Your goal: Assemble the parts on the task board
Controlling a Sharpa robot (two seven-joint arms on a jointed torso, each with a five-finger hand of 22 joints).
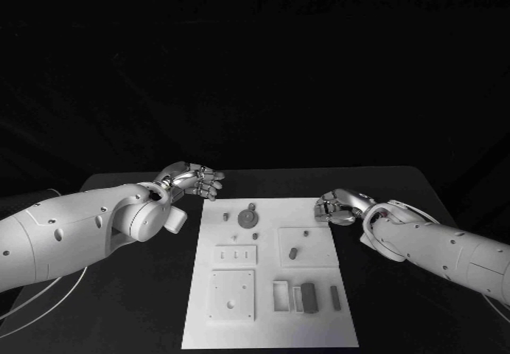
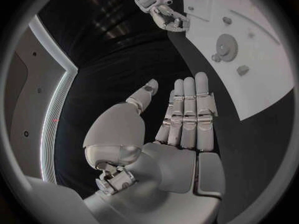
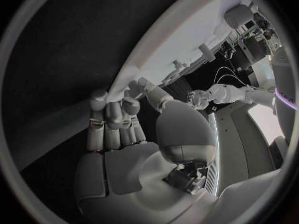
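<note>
The white task board lies in the middle of the black table. On its far part sit a grey gear and small pegs, with an oblong piece and grey blocks nearer me. My left hand hovers off the board's far left corner; in the left wrist view its fingers are straight and hold nothing. My right hand is at the board's far right corner with its fingers curled in. The right wrist view shows its fingers bent beside the board's edge, nothing visible in them.
The board carries a square plate with holes at its near left and a slotted plate above it. Bare black table lies on both sides of the board. The gear and my right hand also appear in the left wrist view.
</note>
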